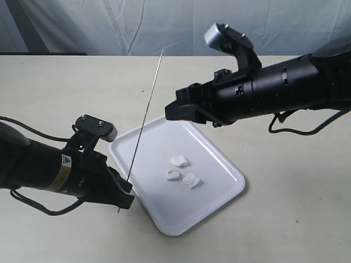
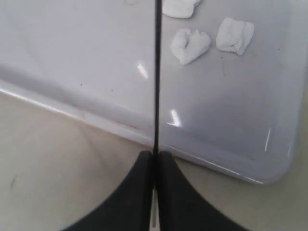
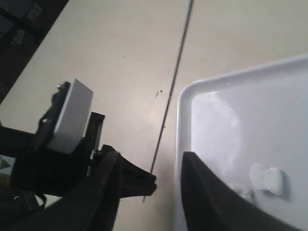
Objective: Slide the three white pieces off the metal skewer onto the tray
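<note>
**Metal skewer [image 1: 145, 112] stripped bare, with the three white pieces [image 1: 173, 175] lying on the tray [image 1: 219, 159].**
The left hand [image 1: 127, 192] is clenched on the lower end of the metal skewer, just off the 9 o'clock rim of the tray in the exterior view. The rod rises bare toward 1 o'clock. The three white pieces lie loose and close together near the middle of the tray, apart from the rod. The right hand [image 1: 170, 112] hangs above the tray's 12 o'clock corner with its jaws parted and, as far as the wrist view shows, grasping nothing. The tray rests on the pale surface [image 1: 285, 219].
</note>
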Controlling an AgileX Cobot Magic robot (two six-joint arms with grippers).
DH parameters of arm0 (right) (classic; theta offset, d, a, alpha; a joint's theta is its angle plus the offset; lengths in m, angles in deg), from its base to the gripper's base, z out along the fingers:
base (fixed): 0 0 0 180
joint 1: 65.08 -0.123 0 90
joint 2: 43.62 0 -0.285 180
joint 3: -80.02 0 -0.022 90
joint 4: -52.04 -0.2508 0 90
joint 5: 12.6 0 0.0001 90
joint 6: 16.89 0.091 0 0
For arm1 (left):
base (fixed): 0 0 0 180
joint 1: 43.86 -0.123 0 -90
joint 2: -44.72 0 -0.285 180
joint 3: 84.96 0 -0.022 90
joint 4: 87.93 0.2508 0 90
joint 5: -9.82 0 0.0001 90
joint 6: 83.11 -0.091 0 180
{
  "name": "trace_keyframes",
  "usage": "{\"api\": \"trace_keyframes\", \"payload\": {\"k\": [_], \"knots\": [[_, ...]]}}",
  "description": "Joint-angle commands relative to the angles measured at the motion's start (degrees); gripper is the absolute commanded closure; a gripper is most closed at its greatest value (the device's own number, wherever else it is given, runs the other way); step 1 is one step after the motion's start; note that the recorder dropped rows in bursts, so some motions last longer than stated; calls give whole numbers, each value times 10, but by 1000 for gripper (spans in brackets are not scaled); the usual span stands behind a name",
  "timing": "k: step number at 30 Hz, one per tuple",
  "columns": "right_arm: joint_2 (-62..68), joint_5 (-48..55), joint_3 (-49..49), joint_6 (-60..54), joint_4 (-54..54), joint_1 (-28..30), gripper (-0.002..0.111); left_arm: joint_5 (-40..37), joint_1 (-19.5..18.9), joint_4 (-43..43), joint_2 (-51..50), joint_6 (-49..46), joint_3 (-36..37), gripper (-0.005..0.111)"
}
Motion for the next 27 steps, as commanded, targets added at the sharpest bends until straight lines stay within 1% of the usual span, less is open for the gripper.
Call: {"api": "trace_keyframes", "payload": {"k": [1, 6, 11, 16, 20, 24, 27], "knots": [[-42, 2, -1, 10, 7, -1, 69, 12, -1, 0, 1, -4, -20, 107], [-65, 12, -1, 29, 8, -1, 69, 6, -1, 0, -2, -6, -47, 107], [-71, 16, -1, 51, 7, -1, 69, 28, -1, 0, -40, -6, -75, 107], [-71, 29, -1, 52, 6, -1, 69, 28, -1, 0, -71, -21, -75, 107], [-71, 27, -1, 52, 6, -1, 69, 33, -1, 0, -72, -30, -75, 107], [-71, 27, -1, 52, 8, -1, 69, 56, -1, 0, -72, -30, -75, 107], [-71, 27, -1, 52, 9, -1, 69, 47, -1, 0, -72, -27, -66, 107]]}}
